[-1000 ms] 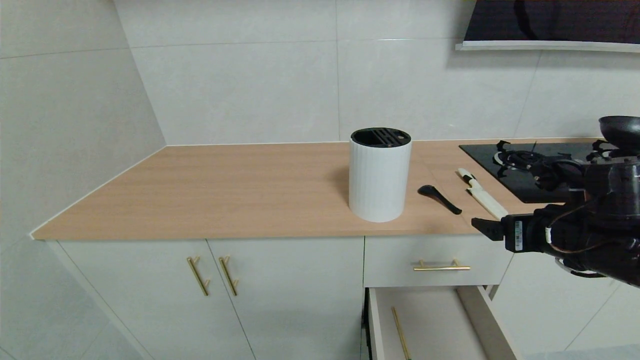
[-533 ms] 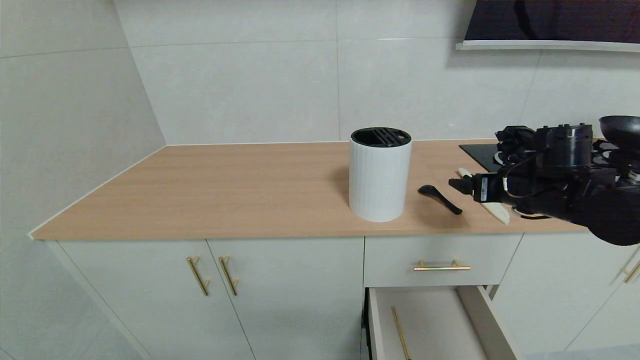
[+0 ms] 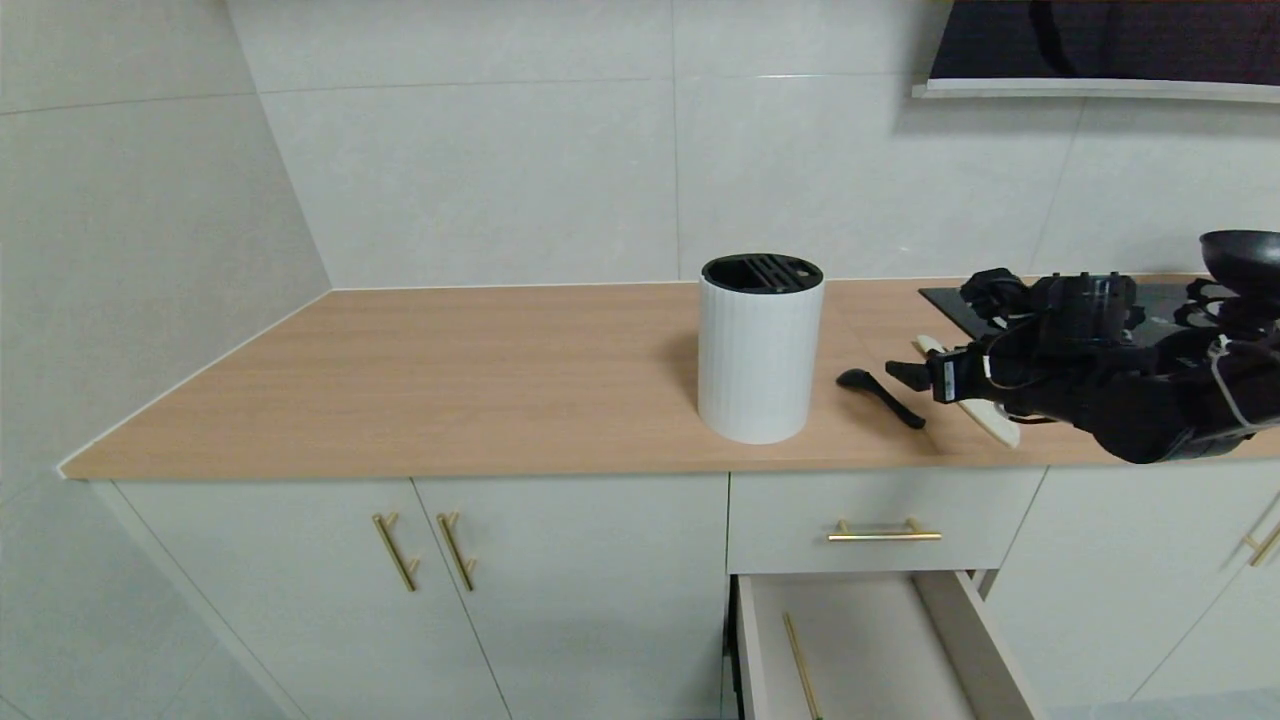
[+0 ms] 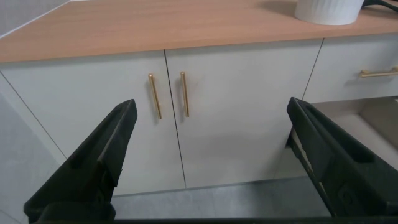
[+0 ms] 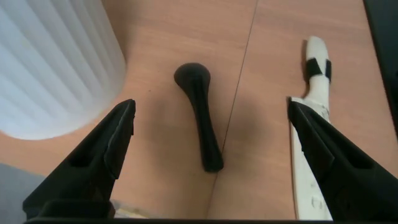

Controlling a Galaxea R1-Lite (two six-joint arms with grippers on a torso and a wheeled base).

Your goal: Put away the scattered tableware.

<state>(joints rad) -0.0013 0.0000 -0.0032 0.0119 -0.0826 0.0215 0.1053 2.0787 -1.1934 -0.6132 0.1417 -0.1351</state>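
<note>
Approach step for pickup. Right gripper [image 3: 908, 378] spread wide, empty, hovering above black spoon [image 5: 198, 112] lying on countertop [image 3: 450, 380] just right of white slotted holder [image 3: 760, 350], white knife [image 5: 311, 155] farther right. Next, probably: lower, straddle handle, close. Left gripper [image 4: 208, 124] spread, empty.

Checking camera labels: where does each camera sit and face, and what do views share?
Head view: on the head, facing forward and down at the countertop; right arm and right gripper show.
Left wrist view: on the left wrist, low, facing cabinet doors; open left gripper shows.
Right wrist view: on the right wrist, looking down at black spoon and knife; open right gripper shows.
Shared: white holder, in all three.
</note>
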